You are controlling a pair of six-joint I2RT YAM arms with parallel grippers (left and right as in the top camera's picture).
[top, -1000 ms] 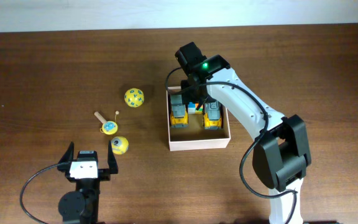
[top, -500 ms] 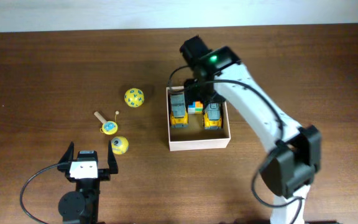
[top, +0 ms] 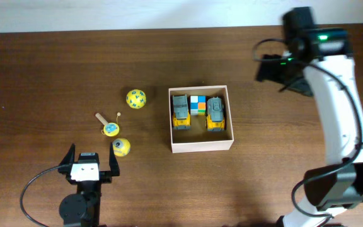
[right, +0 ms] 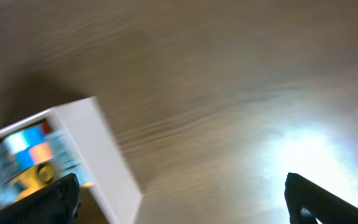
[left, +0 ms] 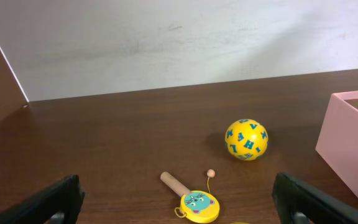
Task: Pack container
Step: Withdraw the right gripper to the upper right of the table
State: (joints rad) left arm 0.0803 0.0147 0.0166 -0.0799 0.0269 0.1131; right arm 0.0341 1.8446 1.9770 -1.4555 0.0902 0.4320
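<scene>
The container [top: 201, 147], a shallow open cardboard box with pale walls, sits near the middle of the table [top: 55, 69], a little toward the right side. Inside it, against the far wall, two yellow toy trucks [top: 180, 112] [top: 215, 113] lie side by side with a small multicoloured cube [top: 198, 104] between them; a strip of the box floor along the near wall is bare. To the left of the box, well apart from it, a yellow ball with blue letters [top: 136, 99] rests on the wood. Nearer the front edge lies a little yellow rattle drum [top: 109, 129] with a wooden handle, and just beside that a small yellow round toy [top: 121, 147]. The left gripper [top: 91, 161] hovers close to the front edge, near the round toy, its jaws spread wide and holding nothing. Its wrist camera looks across at the lettered ball, the drum and the box's pinkish side wall. The right gripper [top: 263, 68] hangs above the far right part of the table, well away from the box and pointing nearly straight down. Its blurred wrist view shows both fingers [right: 55, 199] far apart with nothing between them, and one corner of the box at the lower left.
</scene>
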